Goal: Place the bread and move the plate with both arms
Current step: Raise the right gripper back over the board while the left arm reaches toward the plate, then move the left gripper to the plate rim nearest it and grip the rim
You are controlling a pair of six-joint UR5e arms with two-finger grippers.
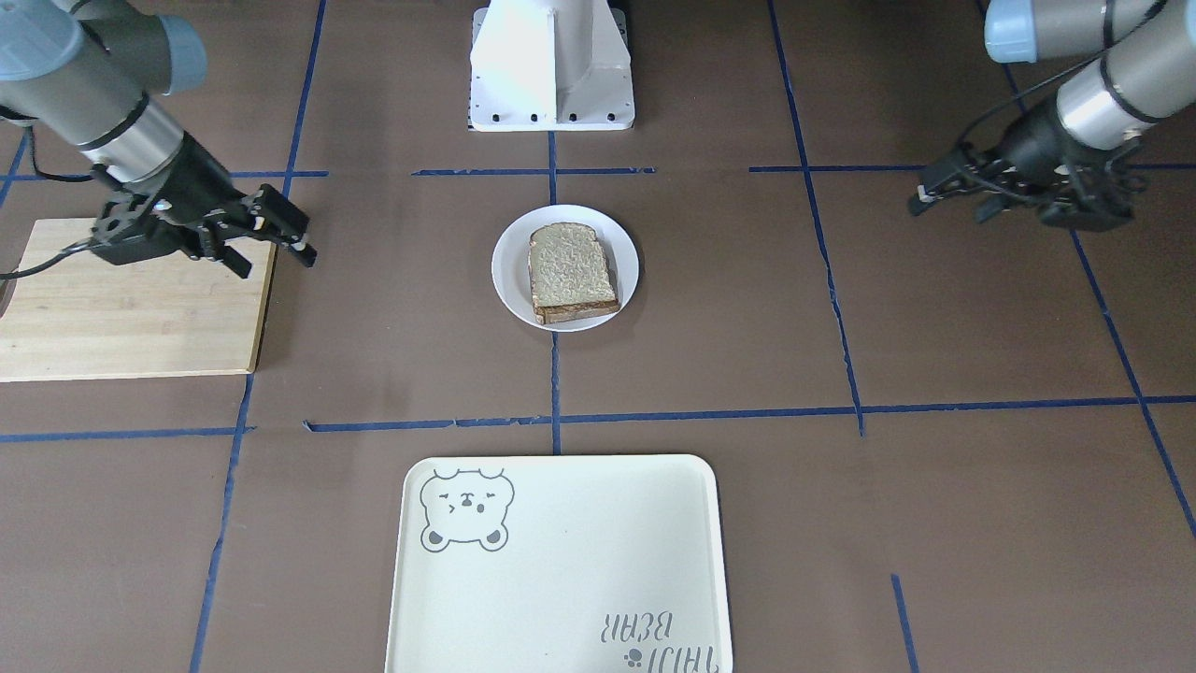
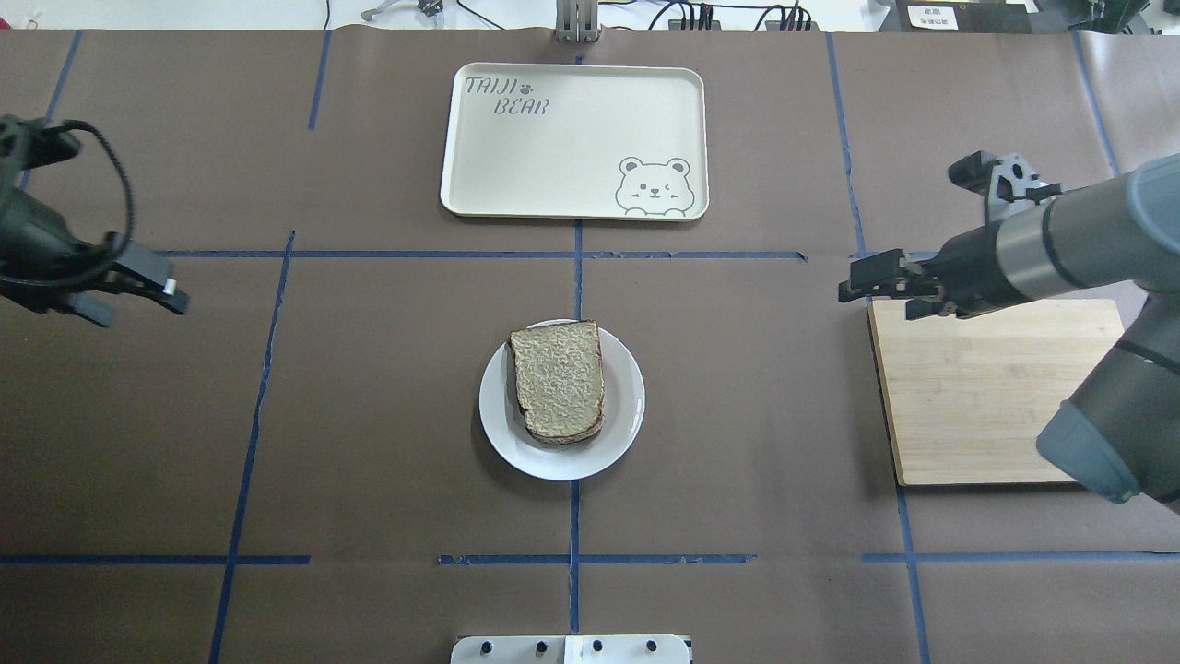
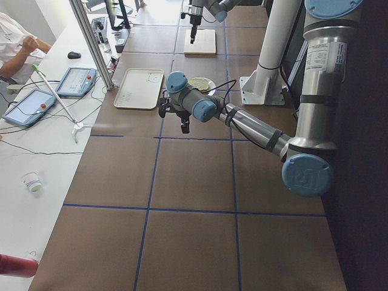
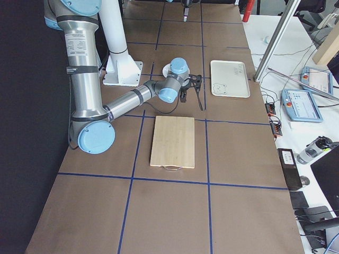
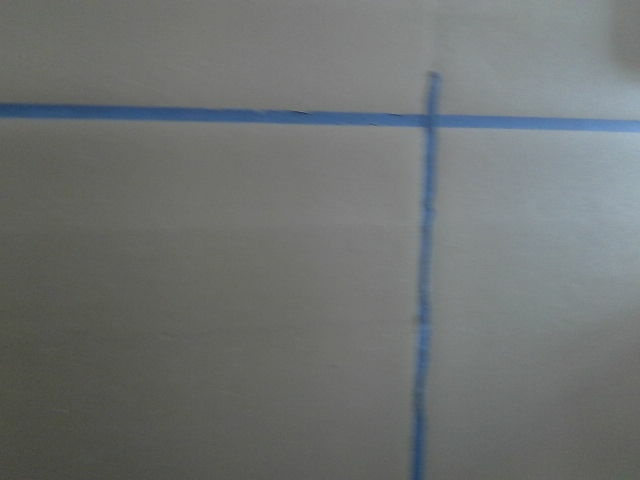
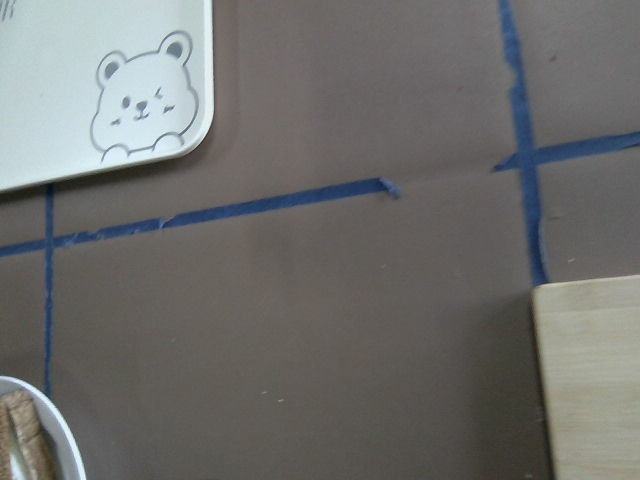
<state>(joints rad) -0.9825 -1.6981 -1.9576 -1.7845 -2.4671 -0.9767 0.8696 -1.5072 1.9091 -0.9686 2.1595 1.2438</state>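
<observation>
— Lying flat on the plate (image 2: 623,407), the bread (image 2: 558,380) sits mid-desk.
— Claws?
— Left gripper (image 2: 143,306) and right gripper (image 1: 277,264) hang empty near opposite desk edges, jaws seemingly apart.

The cream tray (image 2: 572,138) carried the only readable lettering (image 2: 505,95): "TAIJI BEAR" in grey outlined capitals, with a small paw print after "TAIJI", set in its far left corner. A bear face (image 2: 654,184) was drawn in the opposite corner. White stickers on the left arm (image 3: 254,127) and the right arm (image 4: 127,100) bore print too small to read.
</observation>
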